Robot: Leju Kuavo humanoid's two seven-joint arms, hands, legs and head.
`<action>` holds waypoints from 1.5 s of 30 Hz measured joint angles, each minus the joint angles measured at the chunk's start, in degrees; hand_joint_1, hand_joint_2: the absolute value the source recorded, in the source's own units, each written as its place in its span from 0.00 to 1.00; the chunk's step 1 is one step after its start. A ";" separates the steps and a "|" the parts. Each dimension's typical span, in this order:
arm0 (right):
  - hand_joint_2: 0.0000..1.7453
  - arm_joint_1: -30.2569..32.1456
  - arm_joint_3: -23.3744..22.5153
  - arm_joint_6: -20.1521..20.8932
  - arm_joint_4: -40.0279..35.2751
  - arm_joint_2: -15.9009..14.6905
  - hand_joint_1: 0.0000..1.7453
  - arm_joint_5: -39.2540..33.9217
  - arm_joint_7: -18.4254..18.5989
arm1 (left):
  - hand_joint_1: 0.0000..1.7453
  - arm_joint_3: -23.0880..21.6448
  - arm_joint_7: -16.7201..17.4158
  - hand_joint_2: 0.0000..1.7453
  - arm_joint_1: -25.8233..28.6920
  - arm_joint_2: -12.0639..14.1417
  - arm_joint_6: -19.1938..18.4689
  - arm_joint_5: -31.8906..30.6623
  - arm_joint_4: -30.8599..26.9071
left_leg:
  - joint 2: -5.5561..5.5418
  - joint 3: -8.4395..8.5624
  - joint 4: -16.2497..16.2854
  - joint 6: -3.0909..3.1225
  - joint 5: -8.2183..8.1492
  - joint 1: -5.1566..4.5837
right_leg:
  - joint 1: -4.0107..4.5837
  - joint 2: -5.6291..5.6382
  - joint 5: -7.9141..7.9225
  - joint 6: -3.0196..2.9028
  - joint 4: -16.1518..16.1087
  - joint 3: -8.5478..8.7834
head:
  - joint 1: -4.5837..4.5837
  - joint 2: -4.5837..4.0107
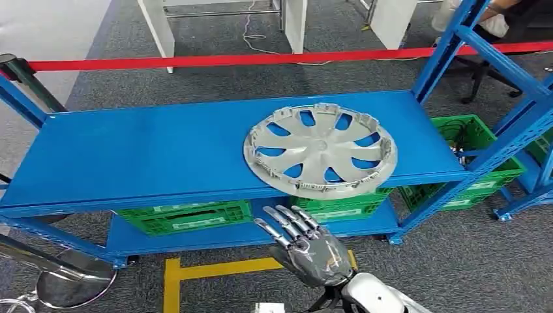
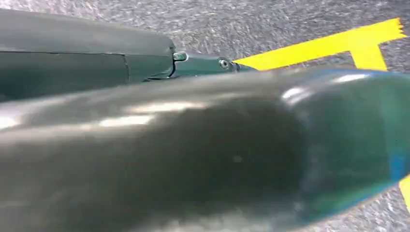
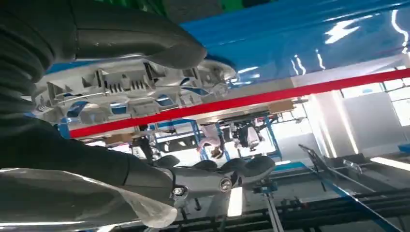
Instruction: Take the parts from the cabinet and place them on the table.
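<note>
A grey plastic wheel cover [image 1: 320,150] lies flat on the top shelf of the blue cabinet [image 1: 130,150], its near rim hanging over the front edge. My right hand [image 1: 305,246] is raised just below and in front of that rim, fingers spread and holding nothing. In the right wrist view the wheel cover's ribbed edge [image 3: 130,92] sits between the thumb [image 3: 140,41] and the dark fingers [image 3: 217,176], apart from both. The left wrist view shows a blurred dark part of my left hand [image 2: 203,63] above the carpet; how its fingers lie is unclear.
Green crates [image 1: 189,217] stand on the lower shelf, and another green crate [image 1: 479,163] is at the right. Blue uprights [image 1: 450,45] rise at the right end. A red barrier belt [image 1: 261,60] runs behind. Yellow floor tape [image 1: 215,268] marks the carpet.
</note>
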 joint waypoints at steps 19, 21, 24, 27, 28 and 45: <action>1.00 -5.82 -0.24 -0.87 8.53 0.09 0.00 2.32 2.60 | 0.00 -0.07 6.06 0.00 1.97 3.24 1.93 -0.90 -9.18 | 0.00 -0.04 0.02 0.00 0.01 0.00 | 0.00 0.01 0.04 0.04 0.00 0.03 | 0.00 0.00; 1.00 -7.26 -0.42 -0.85 10.46 0.24 0.00 3.45 3.45 | 0.00 -0.15 7.70 0.00 2.31 3.91 2.97 -1.42 -10.89 | 0.01 0.00 0.02 0.00 0.01 0.00 | 0.00 0.02 0.05 0.06 0.00 0.02 | 0.00 0.00; 1.00 -9.23 -0.44 -0.68 12.63 0.57 0.00 4.99 4.74 | 0.00 -0.53 10.21 0.00 2.70 4.52 4.42 -1.68 -12.63 | 0.01 -0.01 0.03 0.00 0.01 0.00 | 0.00 0.01 0.05 0.06 0.00 0.02 | 0.00 0.00; 1.00 -11.25 -0.44 0.11 14.75 1.25 0.00 6.45 6.25 | 0.00 -1.40 12.96 0.00 2.83 5.18 6.14 -2.64 -13.90 | 0.01 0.00 0.03 0.00 0.01 0.01 | 0.00 0.01 0.05 0.06 0.00 0.02 | -0.02 0.00; 1.00 -11.85 -0.44 0.37 15.37 1.49 0.00 6.71 6.56 | 0.00 -1.68 13.53 0.00 2.86 5.42 6.56 -2.86 -14.27 | 0.00 0.00 0.03 0.00 0.01 0.01 | 0.00 0.00 0.04 0.06 0.00 0.02 | 0.00 0.00; 1.00 -17.95 -0.39 3.72 23.96 3.28 0.00 9.22 9.88 | 0.00 -4.28 17.31 0.00 4.07 9.20 9.42 -3.50 -23.54 | 0.01 -0.02 0.06 0.00 0.01 0.00 | 0.00 0.01 0.05 0.06 0.00 0.03 | 0.00 0.00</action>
